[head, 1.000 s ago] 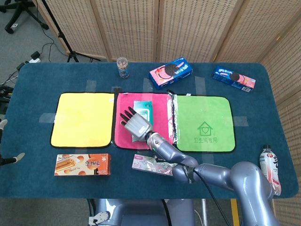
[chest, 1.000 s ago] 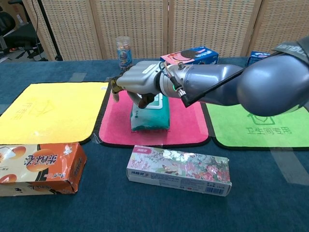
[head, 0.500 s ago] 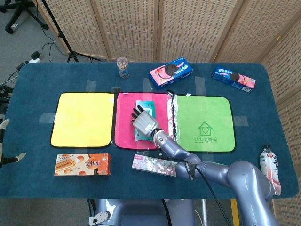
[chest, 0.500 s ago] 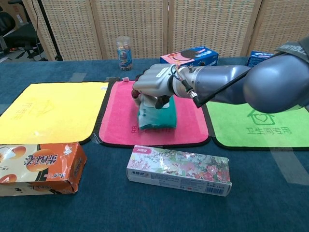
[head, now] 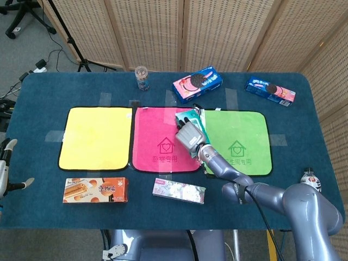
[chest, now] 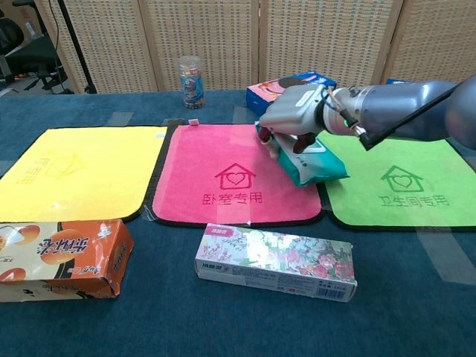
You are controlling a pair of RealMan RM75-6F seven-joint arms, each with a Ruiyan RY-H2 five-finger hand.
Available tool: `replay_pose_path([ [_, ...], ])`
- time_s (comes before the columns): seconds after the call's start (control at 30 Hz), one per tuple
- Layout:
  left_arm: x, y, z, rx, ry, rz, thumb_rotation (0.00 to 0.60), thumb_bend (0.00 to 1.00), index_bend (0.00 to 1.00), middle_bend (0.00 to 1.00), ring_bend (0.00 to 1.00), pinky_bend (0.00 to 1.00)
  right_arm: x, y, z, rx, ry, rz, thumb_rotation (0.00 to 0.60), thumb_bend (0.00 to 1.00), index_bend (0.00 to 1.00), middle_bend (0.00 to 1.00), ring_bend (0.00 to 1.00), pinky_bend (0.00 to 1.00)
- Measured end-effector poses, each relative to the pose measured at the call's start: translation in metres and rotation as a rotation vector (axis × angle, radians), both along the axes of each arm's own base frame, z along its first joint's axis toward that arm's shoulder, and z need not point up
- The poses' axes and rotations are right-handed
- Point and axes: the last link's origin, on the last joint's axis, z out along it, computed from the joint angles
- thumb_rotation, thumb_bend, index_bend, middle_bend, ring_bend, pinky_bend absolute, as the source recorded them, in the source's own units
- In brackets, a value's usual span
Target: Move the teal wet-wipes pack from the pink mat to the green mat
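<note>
Wipes pack (chest: 314, 165) lifted rightward; right hand (chest: 292, 113) gripping.

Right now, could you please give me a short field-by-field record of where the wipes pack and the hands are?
wipes pack: lifted and tilted, over the pink mat's right edge
holder: right hand grips it from above
pink mat: bare, house print showing
green mat: nothing on it yet
left hand: at the head view's left edge, off the table

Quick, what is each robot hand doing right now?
Right robot hand: holding the wipes pack, lifted over the pink mat's right edge.
Left robot hand: only partly in view at the edge; cannot tell.
</note>
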Motion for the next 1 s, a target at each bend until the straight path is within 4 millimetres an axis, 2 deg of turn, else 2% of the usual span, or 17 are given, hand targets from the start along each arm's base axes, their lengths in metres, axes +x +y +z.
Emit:
replay_pose_path([
  [0.4, 0.007, -0.003, -0.004, -0.006, 0.005, -0.022, 0.6, 0.01, 0.0, 0.0, 0.0, 0.0, -0.067, -0.008, 0.049, -0.054, 0.065, -0.138, 0.6, 1.0, 0.4, 0.26, 0.17, 0.2],
  [0.63, 0.013, -0.005, -0.003, 0.003, 0.007, -0.052, 0.6, 0.01, 0.0, 0.0, 0.0, 0.0, -0.108, 0.008, 0.08, -0.031, 0.093, -0.218, 0.6, 1.0, 0.4, 0.26, 0.17, 0.21],
  [0.73, 0.015, -0.006, -0.002, 0.009, 0.006, -0.061, 0.6, 0.01, 0.0, 0.0, 0.0, 0.0, -0.112, 0.018, 0.085, -0.007, 0.072, -0.218, 0.6, 1.0, 0.4, 0.24, 0.17, 0.21],
  [0.83, 0.017, -0.007, -0.003, 0.008, 0.004, -0.07, 0.6, 0.01, 0.0, 0.0, 0.0, 0.0, -0.105, 0.027, 0.088, 0.01, 0.01, -0.193, 0.6, 1.0, 0.38, 0.18, 0.11, 0.21],
  [0.9, 0.018, -0.008, -0.003, 0.007, 0.004, -0.077, 0.6, 0.01, 0.0, 0.0, 0.0, 0.0, -0.097, 0.033, 0.093, 0.018, -0.056, -0.163, 0.6, 1.0, 0.35, 0.14, 0.08, 0.21],
  [1.0, 0.019, -0.009, -0.003, 0.002, 0.004, -0.086, 0.6, 0.01, 0.0, 0.0, 0.0, 0.0, -0.082, 0.04, 0.106, 0.012, -0.167, -0.091, 0.6, 0.99, 0.22, 0.09, 0.03, 0.17],
])
